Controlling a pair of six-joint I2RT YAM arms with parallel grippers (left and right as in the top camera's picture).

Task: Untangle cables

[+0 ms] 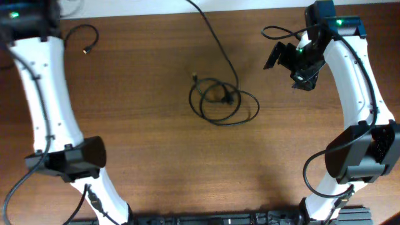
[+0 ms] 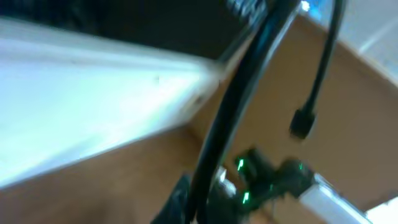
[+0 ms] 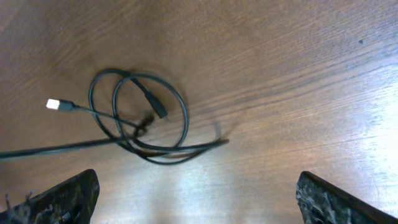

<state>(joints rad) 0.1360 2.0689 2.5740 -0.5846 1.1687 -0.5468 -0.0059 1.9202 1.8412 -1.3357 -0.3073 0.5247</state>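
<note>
Thin black cables (image 1: 224, 97) loop on grained wooden table (image 1: 144, 162); right gripper (image 3: 196, 183) gapes wide, empty — left gripper (image 1: 25, 22): cannot tell.

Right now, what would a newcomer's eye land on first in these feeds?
The coiled cables in the middle of the table, with one strand running off the far edge. Next, the right gripper, open and raised over the table's far right, apart from the coil. A loose cable with a small plug also lies in the far left corner.
</note>
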